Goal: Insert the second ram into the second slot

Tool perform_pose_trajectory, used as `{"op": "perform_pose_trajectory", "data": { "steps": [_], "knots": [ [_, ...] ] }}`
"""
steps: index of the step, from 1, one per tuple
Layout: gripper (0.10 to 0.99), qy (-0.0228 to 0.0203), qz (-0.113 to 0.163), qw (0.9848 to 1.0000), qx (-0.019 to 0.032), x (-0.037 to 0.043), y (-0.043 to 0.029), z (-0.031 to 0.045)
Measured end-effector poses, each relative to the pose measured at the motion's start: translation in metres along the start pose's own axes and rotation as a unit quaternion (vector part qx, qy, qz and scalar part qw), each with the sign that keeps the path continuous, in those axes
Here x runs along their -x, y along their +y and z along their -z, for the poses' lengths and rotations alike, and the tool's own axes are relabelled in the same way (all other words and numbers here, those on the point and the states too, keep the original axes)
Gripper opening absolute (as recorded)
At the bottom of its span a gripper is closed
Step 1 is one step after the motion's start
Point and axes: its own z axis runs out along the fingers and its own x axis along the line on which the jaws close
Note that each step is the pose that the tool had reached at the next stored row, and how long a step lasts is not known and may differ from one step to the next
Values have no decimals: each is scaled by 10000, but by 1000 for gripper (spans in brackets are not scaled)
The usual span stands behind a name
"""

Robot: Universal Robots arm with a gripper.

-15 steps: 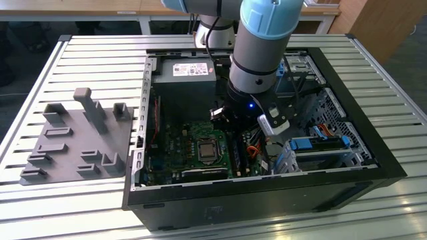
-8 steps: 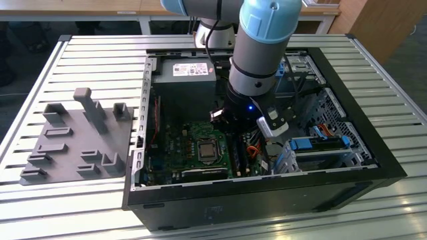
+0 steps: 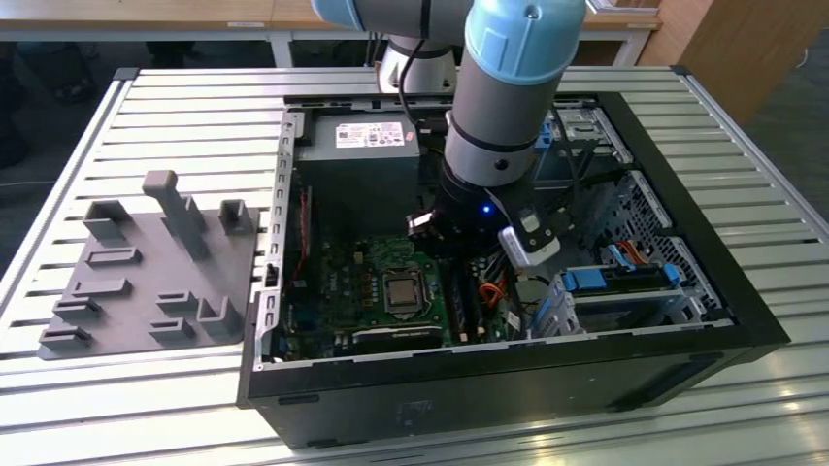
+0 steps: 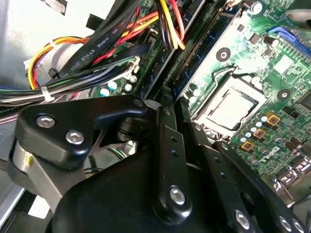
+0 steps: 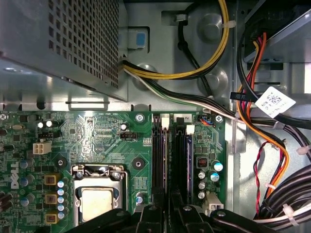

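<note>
My gripper reaches down inside the open computer case, over the memory slots to the exterior view's right of the processor socket. In both wrist views its black fingers stand close together, slightly open and letting go of a thin dark blue-green strip seen edge-on, the second ram. The stick runs along the line of the slots, low against the green motherboard. Where its lower edge meets the slot is hidden by the fingers. My gripper sits at one end of the slots.
A bundle of black, red and yellow cables lies close beside the slots. The grey power supply and a drive cage with blue clips flank the arm. A grey parts fixture lies on the slatted table outside the case.
</note>
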Motion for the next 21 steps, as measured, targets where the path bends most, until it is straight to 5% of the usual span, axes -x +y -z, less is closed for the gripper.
{"op": "perform_pose_trajectory", "data": {
  "steps": [6,14,21],
  "knots": [
    [204,1,0,10000,-1,-2,-1,49],
    [204,14,0,10000,-5,-9,-1,229],
    [125,14,0,10000,-6,-8,-1,219]
  ]
}}
